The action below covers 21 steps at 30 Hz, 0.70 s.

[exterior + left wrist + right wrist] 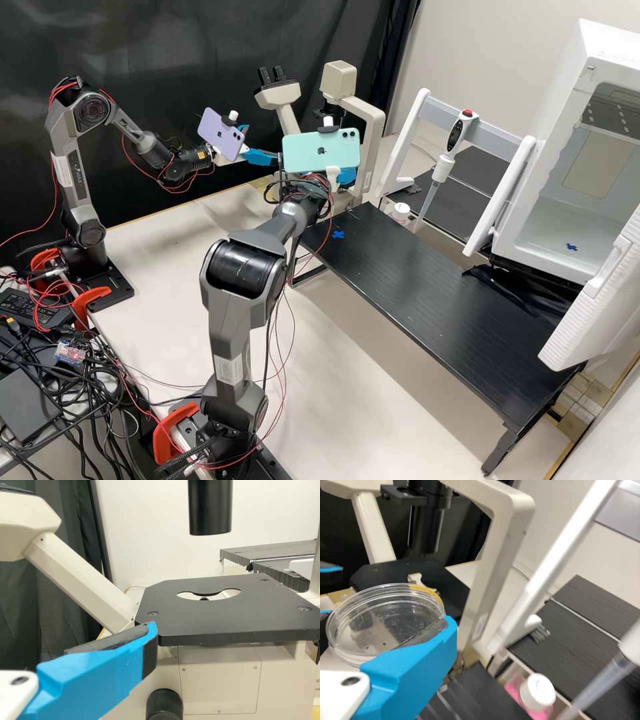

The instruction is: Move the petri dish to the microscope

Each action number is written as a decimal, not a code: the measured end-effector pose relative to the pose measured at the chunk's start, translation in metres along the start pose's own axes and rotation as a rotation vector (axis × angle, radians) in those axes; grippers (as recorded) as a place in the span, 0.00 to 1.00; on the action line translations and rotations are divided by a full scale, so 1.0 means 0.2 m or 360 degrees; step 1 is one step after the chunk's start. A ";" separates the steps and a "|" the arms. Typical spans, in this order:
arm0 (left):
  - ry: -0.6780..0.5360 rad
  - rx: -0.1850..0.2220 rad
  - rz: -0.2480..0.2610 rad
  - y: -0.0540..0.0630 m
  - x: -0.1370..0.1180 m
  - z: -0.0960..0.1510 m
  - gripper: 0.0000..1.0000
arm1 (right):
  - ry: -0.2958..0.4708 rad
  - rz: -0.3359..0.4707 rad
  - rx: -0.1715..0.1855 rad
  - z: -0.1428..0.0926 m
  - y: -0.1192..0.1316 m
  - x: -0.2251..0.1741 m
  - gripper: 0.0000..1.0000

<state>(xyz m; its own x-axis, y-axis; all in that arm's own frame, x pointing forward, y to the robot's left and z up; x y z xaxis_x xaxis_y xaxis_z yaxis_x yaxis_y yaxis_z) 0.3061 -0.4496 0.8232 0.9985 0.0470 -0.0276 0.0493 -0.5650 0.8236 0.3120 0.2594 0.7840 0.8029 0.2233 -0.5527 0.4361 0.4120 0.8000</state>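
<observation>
Right wrist view: one petri dish (pixel 380 620) in right pincer (pixel 347 176), one microscope (pixel 495 565) beyond; left pincer (pixel 261 144) wide.

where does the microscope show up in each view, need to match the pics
High view: the microscope is upper middle, partly behind the mint green phone.
Left wrist view: close up, with its flat black stage beneath a black tube.
Right wrist view: just beyond the petri dish.
Shared landmark: the dark curtain, behind or beside the microscope.
</observation>
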 end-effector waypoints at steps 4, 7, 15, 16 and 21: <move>0.0000 0.0000 0.0000 0.00 0.00 0.00 1.00 | -0.0022 0.0006 0.0022 -0.06 -0.01 0.14 0.00; 0.0000 0.0000 0.0000 0.00 0.00 0.00 1.00 | -0.0037 0.0005 0.0060 -0.09 -0.02 0.23 0.00; 0.0000 0.0000 0.0000 0.00 0.00 0.00 1.00 | -0.0086 0.0005 0.0128 -0.13 -0.11 0.46 0.00; 0.0000 0.0000 0.0000 0.00 0.00 0.00 1.00 | -0.0096 0.0010 0.0120 -0.12 -0.12 0.48 0.00; 0.0000 0.0000 0.0000 0.00 0.00 0.00 1.00 | -0.0127 0.0036 0.0202 -0.09 -0.18 0.58 0.00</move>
<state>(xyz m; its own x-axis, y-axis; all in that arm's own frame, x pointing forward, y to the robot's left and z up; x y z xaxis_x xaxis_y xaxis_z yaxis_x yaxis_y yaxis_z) 0.3061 -0.4496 0.8232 0.9985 0.0470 -0.0276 0.0493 -0.5650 0.8236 0.3825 0.2864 0.6860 0.8407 0.1586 -0.5178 0.4611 0.2917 0.8380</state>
